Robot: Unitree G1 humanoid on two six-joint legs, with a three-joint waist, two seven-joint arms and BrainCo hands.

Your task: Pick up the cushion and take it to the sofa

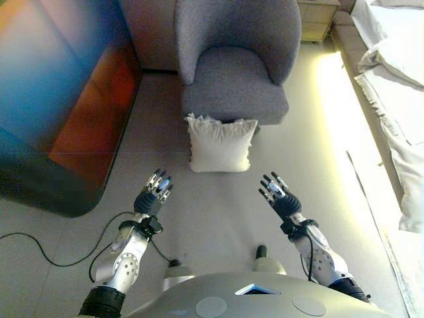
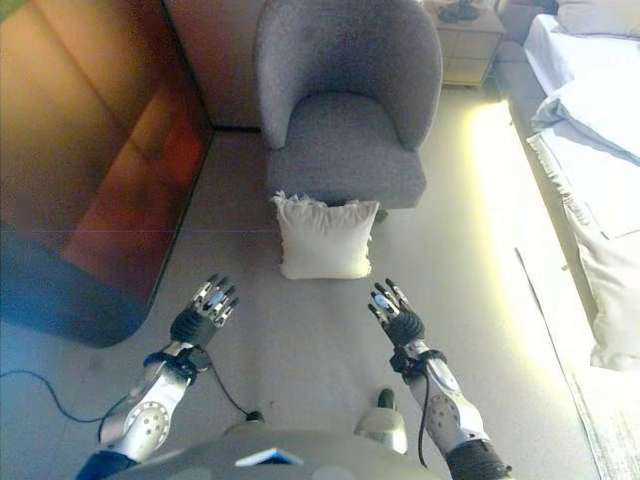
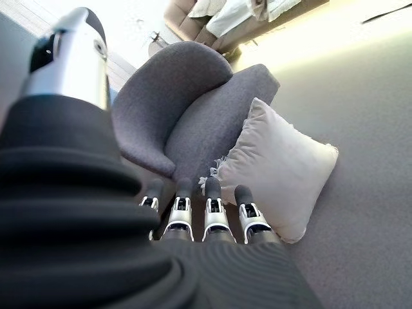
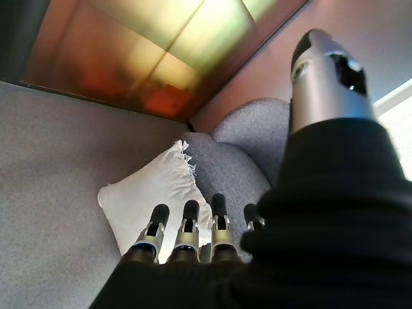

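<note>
A cream square cushion (image 1: 220,144) with fringed corners stands on the grey carpet, leaning against the front of a grey armchair-style sofa (image 1: 233,59). It also shows in the left wrist view (image 3: 280,170) and the right wrist view (image 4: 154,193). My left hand (image 1: 154,192) is open, fingers straight, held above the floor short of the cushion and to its left. My right hand (image 1: 279,194) is open too, short of the cushion and to its right. Both hands are empty and apart from the cushion.
A large dark glossy panel (image 1: 59,99) stands along the left. A bed with white bedding (image 1: 394,73) runs along the right, with a wooden nightstand (image 1: 317,18) at the back. A black cable (image 1: 40,252) lies on the carpet at the lower left.
</note>
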